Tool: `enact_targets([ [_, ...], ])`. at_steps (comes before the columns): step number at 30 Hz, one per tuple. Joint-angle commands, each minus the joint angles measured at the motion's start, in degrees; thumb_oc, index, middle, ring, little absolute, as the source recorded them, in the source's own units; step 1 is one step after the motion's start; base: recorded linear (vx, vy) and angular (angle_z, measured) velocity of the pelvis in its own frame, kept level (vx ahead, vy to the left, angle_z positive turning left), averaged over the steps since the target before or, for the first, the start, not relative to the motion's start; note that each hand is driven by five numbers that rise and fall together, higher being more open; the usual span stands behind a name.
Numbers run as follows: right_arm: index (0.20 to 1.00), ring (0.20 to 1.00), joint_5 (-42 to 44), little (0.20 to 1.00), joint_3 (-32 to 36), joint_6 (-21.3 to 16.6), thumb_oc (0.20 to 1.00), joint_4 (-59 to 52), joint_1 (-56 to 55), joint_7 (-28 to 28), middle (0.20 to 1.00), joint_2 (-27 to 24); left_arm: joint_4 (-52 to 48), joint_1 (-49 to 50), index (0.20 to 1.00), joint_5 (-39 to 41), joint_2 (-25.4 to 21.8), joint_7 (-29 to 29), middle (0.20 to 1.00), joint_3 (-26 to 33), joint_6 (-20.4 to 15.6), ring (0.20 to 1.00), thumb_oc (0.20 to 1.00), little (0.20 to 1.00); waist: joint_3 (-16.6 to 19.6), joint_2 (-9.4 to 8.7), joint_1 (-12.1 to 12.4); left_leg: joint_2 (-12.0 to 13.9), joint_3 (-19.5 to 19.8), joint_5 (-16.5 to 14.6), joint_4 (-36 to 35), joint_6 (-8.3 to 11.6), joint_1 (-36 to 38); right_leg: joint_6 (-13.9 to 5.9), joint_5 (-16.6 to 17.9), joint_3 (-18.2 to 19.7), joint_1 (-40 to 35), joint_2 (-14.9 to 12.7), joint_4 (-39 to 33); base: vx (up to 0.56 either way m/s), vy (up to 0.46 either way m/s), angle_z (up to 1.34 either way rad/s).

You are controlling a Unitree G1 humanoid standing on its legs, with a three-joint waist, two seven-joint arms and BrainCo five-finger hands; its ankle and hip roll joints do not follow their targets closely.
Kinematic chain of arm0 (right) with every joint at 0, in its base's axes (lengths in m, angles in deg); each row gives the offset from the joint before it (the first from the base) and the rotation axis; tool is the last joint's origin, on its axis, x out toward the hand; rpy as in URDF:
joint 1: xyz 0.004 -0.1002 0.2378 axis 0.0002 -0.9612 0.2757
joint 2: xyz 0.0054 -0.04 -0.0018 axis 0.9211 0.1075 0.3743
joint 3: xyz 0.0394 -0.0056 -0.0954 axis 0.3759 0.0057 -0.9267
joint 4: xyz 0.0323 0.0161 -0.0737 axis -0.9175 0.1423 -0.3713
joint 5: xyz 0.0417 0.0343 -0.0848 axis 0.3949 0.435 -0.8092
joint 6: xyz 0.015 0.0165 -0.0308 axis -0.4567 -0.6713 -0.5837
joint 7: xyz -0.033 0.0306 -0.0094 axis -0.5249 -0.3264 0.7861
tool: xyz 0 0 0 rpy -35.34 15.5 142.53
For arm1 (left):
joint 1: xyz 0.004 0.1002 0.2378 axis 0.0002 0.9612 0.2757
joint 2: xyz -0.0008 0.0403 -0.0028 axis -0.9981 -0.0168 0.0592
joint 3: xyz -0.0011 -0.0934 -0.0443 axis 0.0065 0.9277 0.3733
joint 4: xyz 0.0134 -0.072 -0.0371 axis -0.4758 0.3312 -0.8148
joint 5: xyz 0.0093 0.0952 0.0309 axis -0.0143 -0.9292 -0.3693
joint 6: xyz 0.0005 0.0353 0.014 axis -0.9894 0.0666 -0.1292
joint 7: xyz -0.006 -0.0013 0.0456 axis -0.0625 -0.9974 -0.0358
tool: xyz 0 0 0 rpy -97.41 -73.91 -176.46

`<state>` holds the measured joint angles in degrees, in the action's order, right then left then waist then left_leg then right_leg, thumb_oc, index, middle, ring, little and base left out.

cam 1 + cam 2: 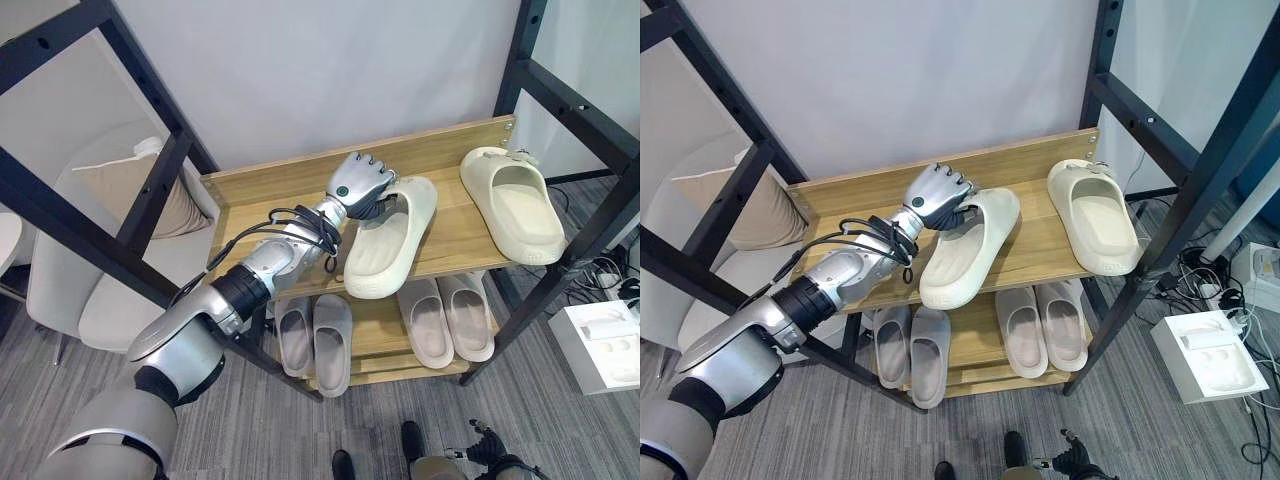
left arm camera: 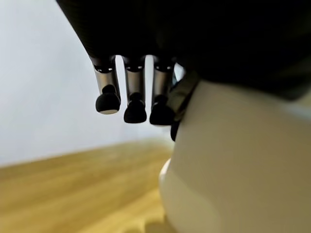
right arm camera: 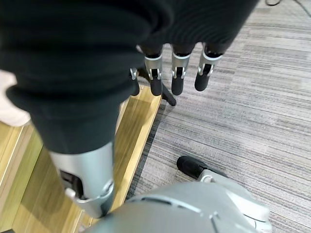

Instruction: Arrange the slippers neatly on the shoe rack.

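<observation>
So the shoe rack (image 1: pixel 455 245) is a wooden two-shelf thing in a black metal frame. Top shelf has two cream slippers. The left cream slipper (image 1: pixel 385 240) lies at an angle, heel toward the near edge and slightly overhanging it, toe end back toward the far right. The left hand (image 1: pixel 358 184) is on that toe end, fingers curled over the rim; in the left wrist view the dark fingertips (image 2: pixel 135 110) hang right beside the cream slipper (image 2: pixel 243 165), so it looks clamped on it, though I can't quite see the thumb side.

The right cream slipper (image 1: pixel 512 203) sits well apart from it at the right end of the top shelf, sole down, lengthwise front to back, nobody touching it.

Lower shelf holds four grey slippers in two pairs: a left grey pair (image 1: pixel 315 342) side by side, touching, and a right grey pair (image 1: pixel 445 318) also side by side, all pointing toward the back.

The right hand (image 3: pixel 177 73) shows in its own wrist view hanging over the grey carpet (image 3: pixel 252 111) near the rack's corner, fingers straight and relaxed, holding nothing.

Off to the left there's a pale armchair (image 1: pixel 90 250) with a beige cushion (image 1: pixel 150 195), and a white tray (image 1: pixel 605 345) on the floor at the right.
</observation>
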<state>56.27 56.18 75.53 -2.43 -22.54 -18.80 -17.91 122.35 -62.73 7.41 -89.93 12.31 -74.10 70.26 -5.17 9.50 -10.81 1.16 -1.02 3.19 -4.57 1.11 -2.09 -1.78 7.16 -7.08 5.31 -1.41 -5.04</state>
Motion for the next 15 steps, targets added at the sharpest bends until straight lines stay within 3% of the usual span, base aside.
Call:
enact_targets([
  [1,1.000,1.000,1.6,1.000,0.6,-1.4,1.000,0.6,0.6,-1.5,1.000,-0.3,7.9,-10.4,0.200,1.9,-0.2,2.8,0.200,2.8,2.4,0.200,0.200,0.200,-0.1,-3.89,-0.3,0.0,1.0,-3.0,-0.4,2.03,2.8,-5.54,-6.6,1.4,-4.7,-2.9,0.0,0.02,-0.016,-0.08],
  [15,1.000,1.000,4.0,1.000,1.6,-2.3,1.000,2.1,1.1,-3.0,1.000,-1.6,25.8,-18.2,0.200,7.3,3.2,4.5,0.200,1.2,5.3,0.200,0.200,0.200,-0.1,-2.78,-3.3,0.7,-1.0,-3.1,-0.4,2.53,2.9,-5.32,-6.5,3.3,-3.6,-2.2,0.0,0.02,-0.012,-0.08],
])
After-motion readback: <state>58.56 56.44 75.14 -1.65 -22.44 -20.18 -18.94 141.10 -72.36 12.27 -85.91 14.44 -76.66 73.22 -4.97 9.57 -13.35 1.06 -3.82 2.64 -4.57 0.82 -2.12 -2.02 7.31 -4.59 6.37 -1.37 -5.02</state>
